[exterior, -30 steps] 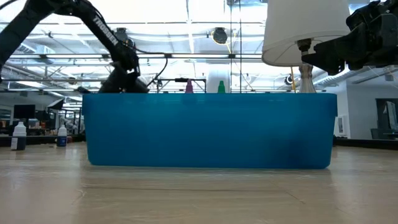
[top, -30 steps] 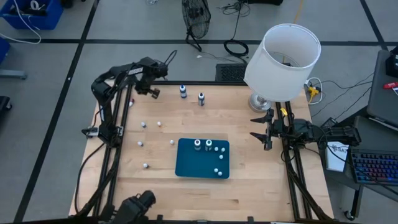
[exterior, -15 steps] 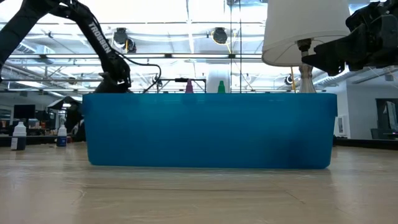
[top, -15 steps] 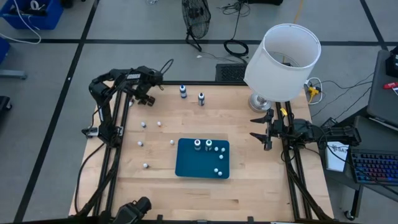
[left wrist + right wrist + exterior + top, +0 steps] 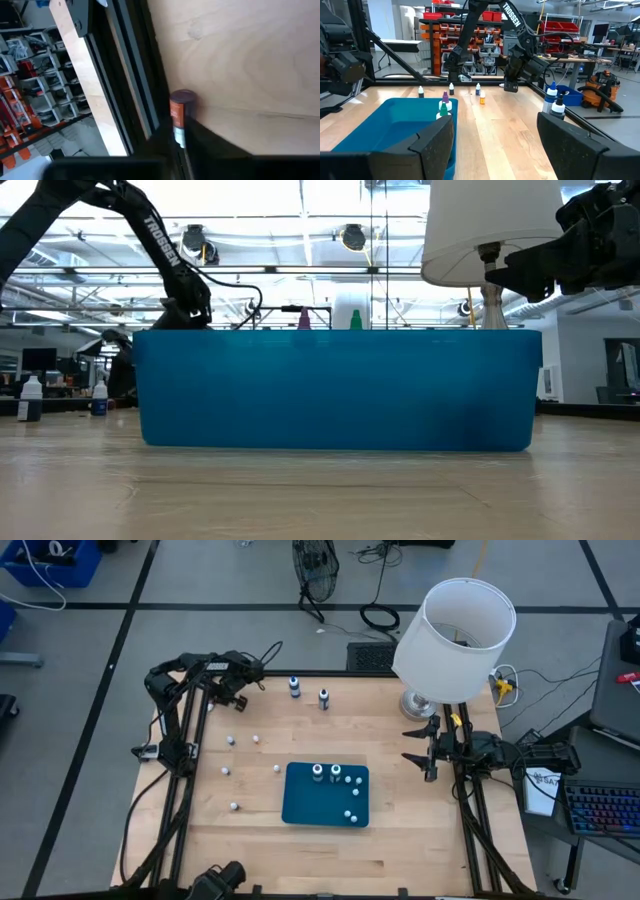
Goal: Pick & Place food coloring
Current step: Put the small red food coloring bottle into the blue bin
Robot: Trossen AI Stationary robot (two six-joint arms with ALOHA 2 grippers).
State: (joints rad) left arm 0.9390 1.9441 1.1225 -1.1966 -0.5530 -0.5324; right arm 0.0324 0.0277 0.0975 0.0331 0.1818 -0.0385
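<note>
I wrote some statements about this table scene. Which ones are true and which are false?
1. A lamp stands at the far right corner of the table. True.
2. The right gripper holds a bottle. False: it is open and empty, at the table's right edge.
3. Several small bottles stand in the blue tray. True.
4. The left gripper hovers over the blue tray. False: it is near the far left corner, away from the tray.

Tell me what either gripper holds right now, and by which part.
The left gripper is closing on the orange food coloring bottle by its cap end, and the right gripper is open and empty.
</note>
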